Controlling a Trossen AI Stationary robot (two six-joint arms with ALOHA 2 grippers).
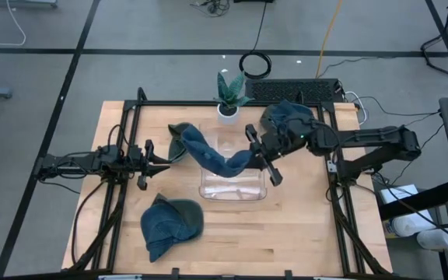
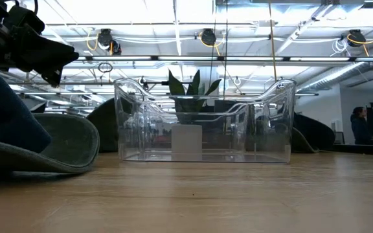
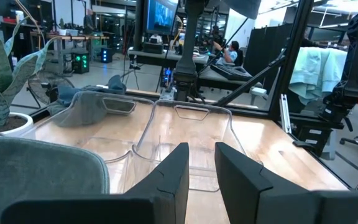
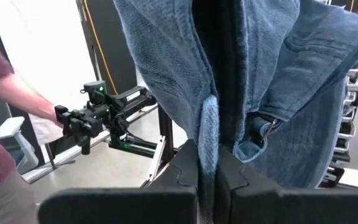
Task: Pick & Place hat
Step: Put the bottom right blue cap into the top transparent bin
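Observation:
A clear plastic bin (image 1: 233, 187) stands mid-table. My right gripper (image 1: 257, 153) is above its right part, shut on a blue hat (image 1: 208, 154) that stretches from the fingers toward the table's left over the bin. A second blue hat (image 1: 169, 225) lies on its brim near the front left, and also shows in the low view (image 2: 57, 145). A third hat (image 1: 288, 117) lies at the far right. My left gripper (image 1: 162, 161) waits left of the bin, pointing level at it, fingers (image 3: 174, 171) slightly apart with nothing between them. My right gripper pinches a bunched fold of the blue hat's cloth (image 4: 209, 134) between its two fingers, which come level from the table's right. The hat is lifted clear of the table and bin. Its strap with a buckle (image 4: 265, 127) shows just beside the fold.
A potted plant (image 1: 229, 97) stands just behind the bin's far edge. Black frame rails (image 1: 131, 132) run along both table sides. A person's arm (image 4: 23, 112) shows beyond the table in the right wrist view. Bare wood lies at the front right (image 1: 286, 241).

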